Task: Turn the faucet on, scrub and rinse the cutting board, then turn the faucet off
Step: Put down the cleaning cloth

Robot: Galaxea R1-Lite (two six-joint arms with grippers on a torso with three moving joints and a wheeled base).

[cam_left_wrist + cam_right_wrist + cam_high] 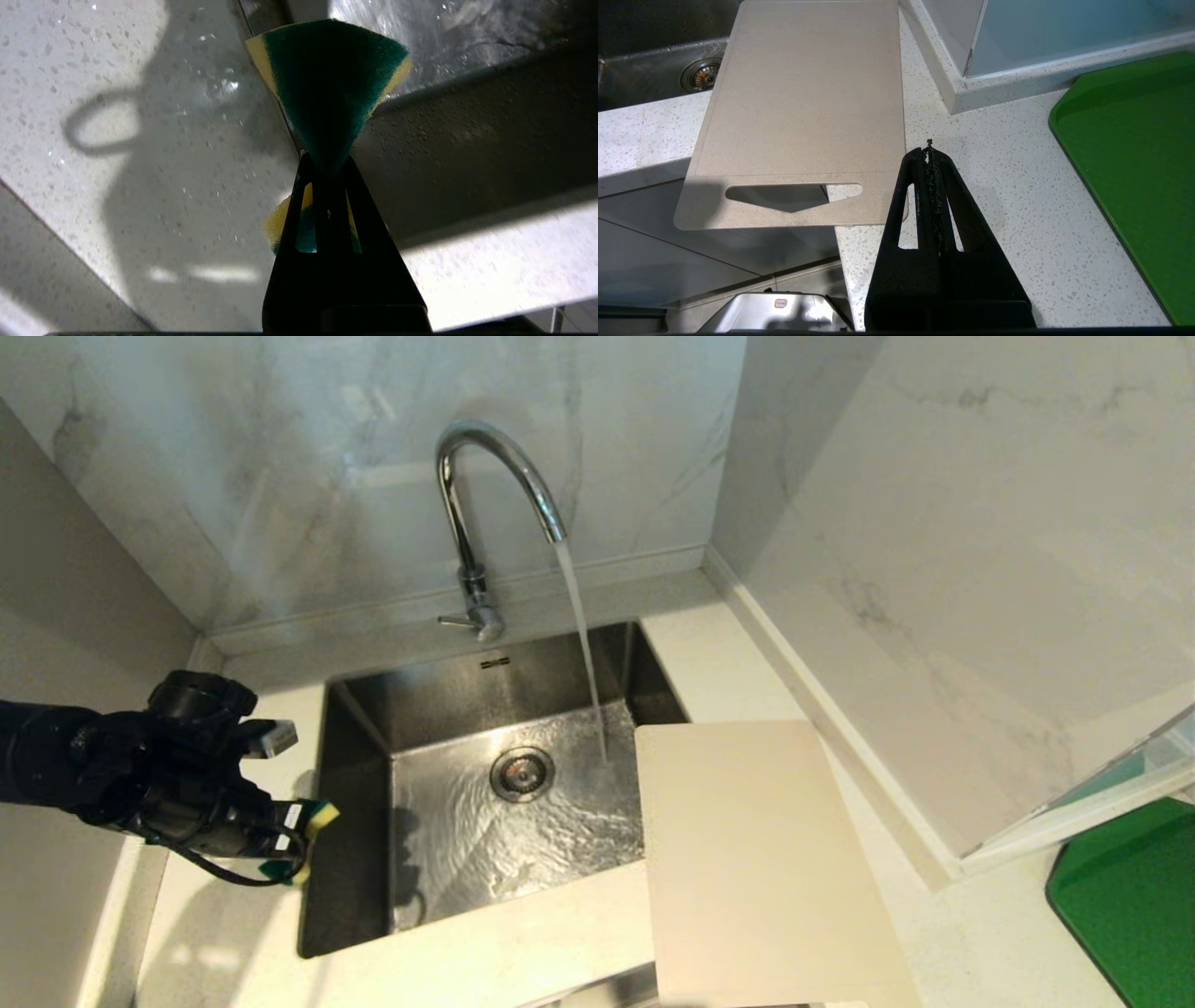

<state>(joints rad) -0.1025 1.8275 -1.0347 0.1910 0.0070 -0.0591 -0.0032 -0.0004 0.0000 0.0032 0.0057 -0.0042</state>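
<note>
Left tool (301,845) pinching sponge (317,819) beside sink (355,821); right tool (930,154) pressed together, empty; faucet (485,476) running.

Faucet (485,513) behind the sink (359,709); cutting board (747,859) on the table (523,943) right of it, overhanging the basin.

1. The sink (355,859) basin lies open from above; only the faucet (485,495) arches over its back edge, its water stream (583,635) falling right of the drain (522,773).
2. The cutting board (756,868) covers the sink's right rim.
3. Walls close in behind and right of the sink.
</note>
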